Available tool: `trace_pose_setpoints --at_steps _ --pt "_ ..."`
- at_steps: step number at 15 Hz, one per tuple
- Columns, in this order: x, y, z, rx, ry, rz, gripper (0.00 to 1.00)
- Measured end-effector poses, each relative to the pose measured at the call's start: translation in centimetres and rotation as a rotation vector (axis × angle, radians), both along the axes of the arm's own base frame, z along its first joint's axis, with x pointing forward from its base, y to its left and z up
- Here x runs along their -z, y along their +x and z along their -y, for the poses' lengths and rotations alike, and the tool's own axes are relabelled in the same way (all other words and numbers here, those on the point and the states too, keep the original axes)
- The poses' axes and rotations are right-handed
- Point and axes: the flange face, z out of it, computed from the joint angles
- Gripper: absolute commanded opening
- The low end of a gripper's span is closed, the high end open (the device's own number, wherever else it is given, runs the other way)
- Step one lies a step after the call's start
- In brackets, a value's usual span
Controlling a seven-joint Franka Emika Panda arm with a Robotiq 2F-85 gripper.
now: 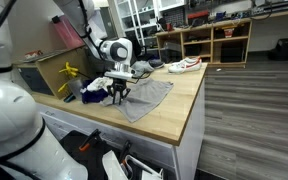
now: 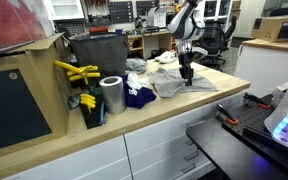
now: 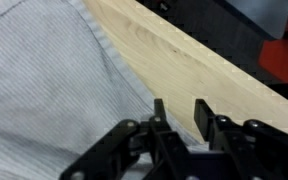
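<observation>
— Workshop shelving (image 1: 216, 42) lines the back wall, and a long wooden countertop (image 1: 176, 122) runs across the front. What lies on it?

— A grey ribbed cloth (image 1: 146, 98), spread flat near the counter's front edge. In the wrist view its hem runs diagonally, with bare wood to the right of it.

— And the arm?

— The gripper (image 1: 119, 97) points down at a slant at the cloth, on the side nearer the clutter. In both exterior views its tips are right at the fabric.

— Is it clamped on it?

— In the wrist view the gripper (image 3: 179, 108) shows its two black fingers (image 3: 160, 112) a narrow gap apart, just over the hem. They do not pinch the fabric.

— What else is around?

— In an exterior view, a dark blue cloth (image 2: 137, 96) lies bunched just beside the grey one, then a metal can (image 2: 111, 96), with yellow-handled tools (image 2: 76, 72) behind it and a dark bin (image 2: 96, 52). A white shoe (image 1: 184, 66) with red trim sits at the far end of the counter.
</observation>
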Motion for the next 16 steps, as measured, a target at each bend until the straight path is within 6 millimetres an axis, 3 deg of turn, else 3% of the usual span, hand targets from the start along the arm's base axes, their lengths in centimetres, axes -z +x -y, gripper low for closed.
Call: trace_pose_setpoints --at_steps 2,6,16 --pt "0.9 -0.5 0.8 0.031 -0.065 0.050 0.00" --pt "1.9 -1.1 1.3 0.082 -0.163 0.125 0.00" --pt "2.0 -2.3 1.3 0.112 -0.258 0.138 0.00"
